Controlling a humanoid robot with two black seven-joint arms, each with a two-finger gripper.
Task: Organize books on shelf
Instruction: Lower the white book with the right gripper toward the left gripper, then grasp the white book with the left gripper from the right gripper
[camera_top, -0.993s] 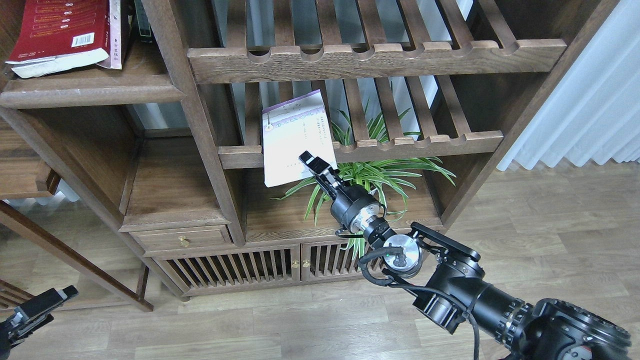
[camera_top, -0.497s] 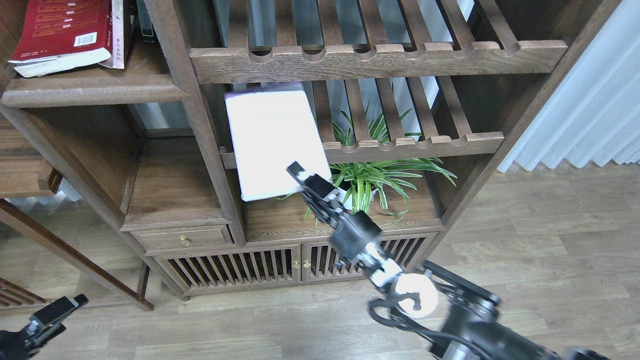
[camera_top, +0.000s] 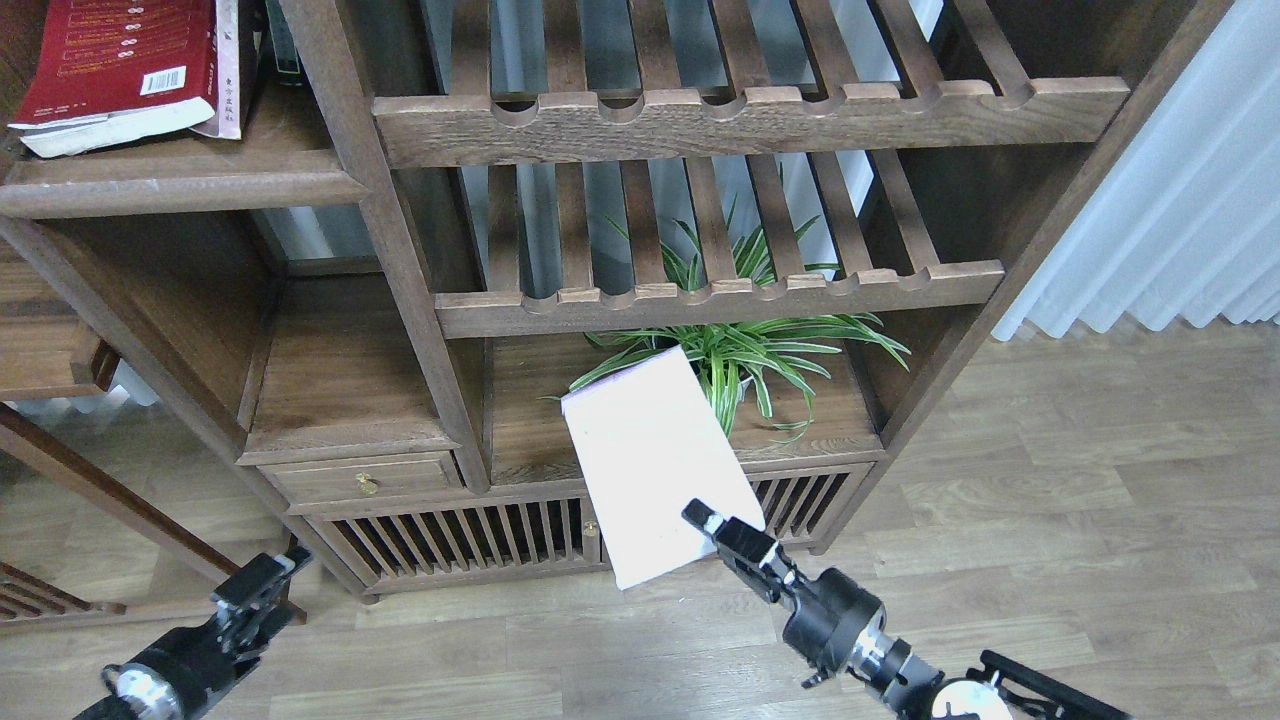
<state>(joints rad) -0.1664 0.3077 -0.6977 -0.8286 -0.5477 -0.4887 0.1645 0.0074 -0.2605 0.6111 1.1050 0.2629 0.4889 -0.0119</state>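
Note:
My right gripper (camera_top: 712, 528) is shut on the lower corner of the thin pale lavender-white book (camera_top: 650, 460). It holds the book in the air, tilted, in front of the low cabinet doors and below the slatted racks. The thick red book (camera_top: 110, 60) lies on the solid dark-brown shelf (camera_top: 180, 185) at the top left, with a thin pale-spined book (camera_top: 231, 70) beside it. The dark maroon book is not in view. My left gripper (camera_top: 255, 585) is low at the bottom left, over the floor and far from the books; its fingers cannot be told apart.
Two slatted racks with notched front bars (camera_top: 720, 295) span the middle. A green spider plant (camera_top: 740, 350) stands right behind the held book. A green-spined book (camera_top: 285, 45) stands right of the red one. A drawer unit (camera_top: 350, 470) and a white curtain (camera_top: 1180, 200) flank the scene.
My right gripper has pulled the pale book off the lower slatted rack, first left, then down and toward me. My left gripper has moved right and slightly down, further into view.

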